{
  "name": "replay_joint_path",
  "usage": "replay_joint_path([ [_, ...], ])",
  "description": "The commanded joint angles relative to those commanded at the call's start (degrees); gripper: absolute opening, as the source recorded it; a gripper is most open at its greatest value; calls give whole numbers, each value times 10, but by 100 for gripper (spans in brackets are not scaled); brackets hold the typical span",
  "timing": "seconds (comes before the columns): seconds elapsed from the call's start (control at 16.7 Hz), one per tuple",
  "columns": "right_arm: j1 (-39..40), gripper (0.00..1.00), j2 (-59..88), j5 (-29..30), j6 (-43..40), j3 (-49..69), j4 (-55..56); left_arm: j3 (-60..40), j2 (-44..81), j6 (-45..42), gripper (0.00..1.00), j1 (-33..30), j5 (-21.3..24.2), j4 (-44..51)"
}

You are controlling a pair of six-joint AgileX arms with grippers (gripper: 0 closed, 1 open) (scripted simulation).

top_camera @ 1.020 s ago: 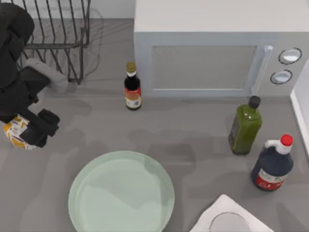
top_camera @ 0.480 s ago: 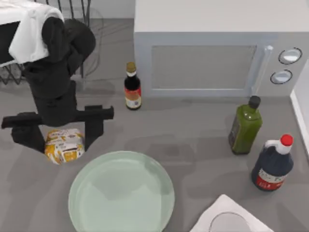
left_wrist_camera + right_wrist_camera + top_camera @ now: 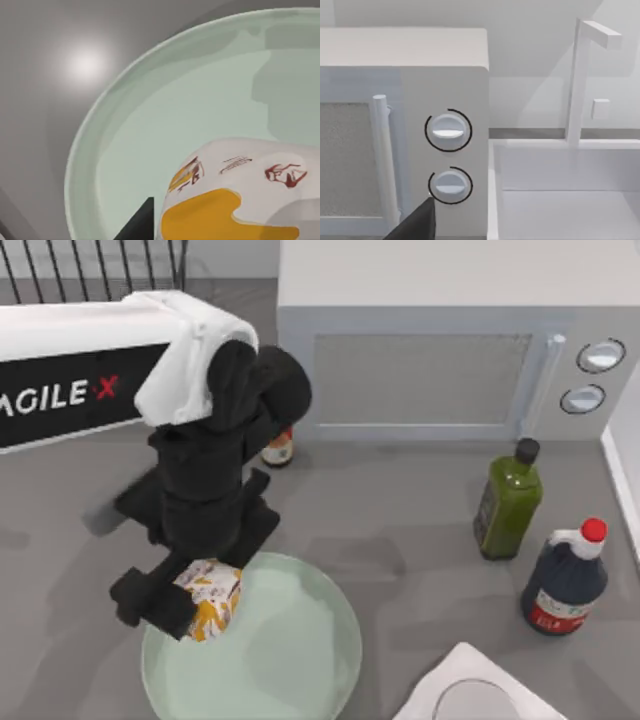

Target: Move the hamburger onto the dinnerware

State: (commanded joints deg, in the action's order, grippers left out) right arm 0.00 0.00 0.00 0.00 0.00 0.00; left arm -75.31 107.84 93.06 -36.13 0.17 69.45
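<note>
Hamburger (image 3: pixel 208 598): small rounded lump in white paper, printed with orange-yellow patches and small reddish-brown marks. In the left wrist view the wrapper (image 3: pixel 235 195) shows one large yellow patch and fine line print on the white above it. Position: over the left part of the dinnerware, just inside its rim; whether it touches the plate surface cannot be told.

Dinnerware (image 3: pixel 300 660): large round plate, pale mint green, glossy, with a shallow raised rim. It sits on the grey bench (image 3: pixel 420 530) toward the front, left of centre. Its only content is the hamburger; the rest of the plate face is bare, crossed by the arm's shadow.

Left claw (image 3: pixel 195 585): black, reaching down over the plate's left edge from the white AgileX arm that enters at the top view's left. Its two fingers stand on either side of the hamburger, narrowed against the wrapper and holding it.

Right claw: a dark fingertip (image 3: pixel 417 222) shows at the edge of the right wrist view, facing the microwave's two dials; whether its fingers are spread cannot be told.

Other items on the bench: white microwave (image 3: pixel 440 340) at the back; green bottle (image 3: pixel 508 500) and dark red-capped bottle (image 3: pixel 566 578) at the right.
</note>
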Motion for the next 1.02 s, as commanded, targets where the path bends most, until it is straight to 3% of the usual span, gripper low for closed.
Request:
replay_joint_path([
  [0.18,0,100,0,0,0,0,0,3,-10,174,0,-38,-4,-11],
  [0.42,0,100,0,0,0,0,0,12,-39,321,0,-70,-11,-35],
  [0.6,0,100,0,0,0,0,0,16,-51,367,0,-80,-14,-44],
  [1.02,0,100,0,0,0,0,0,22,-47,368,0,-79,-14,-54],
])
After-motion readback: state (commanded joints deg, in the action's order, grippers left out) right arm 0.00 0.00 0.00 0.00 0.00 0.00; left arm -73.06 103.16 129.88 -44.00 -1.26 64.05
